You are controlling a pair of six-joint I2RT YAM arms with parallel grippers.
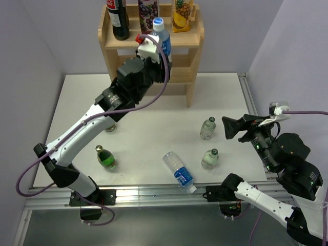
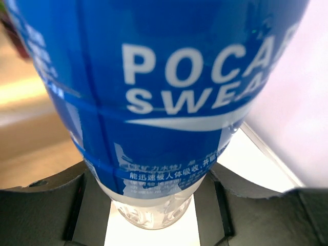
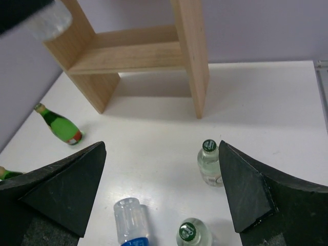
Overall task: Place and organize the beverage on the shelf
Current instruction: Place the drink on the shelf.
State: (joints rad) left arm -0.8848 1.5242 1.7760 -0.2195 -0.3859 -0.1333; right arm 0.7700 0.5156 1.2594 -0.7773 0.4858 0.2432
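- Shelf stands at far edge of the table.
- Left pincer grips blue bottle upright, just before the shelf's top board.
- Right pincer is wide open near right edge.

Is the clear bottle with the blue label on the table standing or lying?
Lying on its side. The clear bottle shows its whole length flat on the table, cap toward the near edge.

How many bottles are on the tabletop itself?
5: green bottle front-left; second bottle half hidden under the left arm; far clear bottle and near clear bottle at right; water bottle lying at the front.
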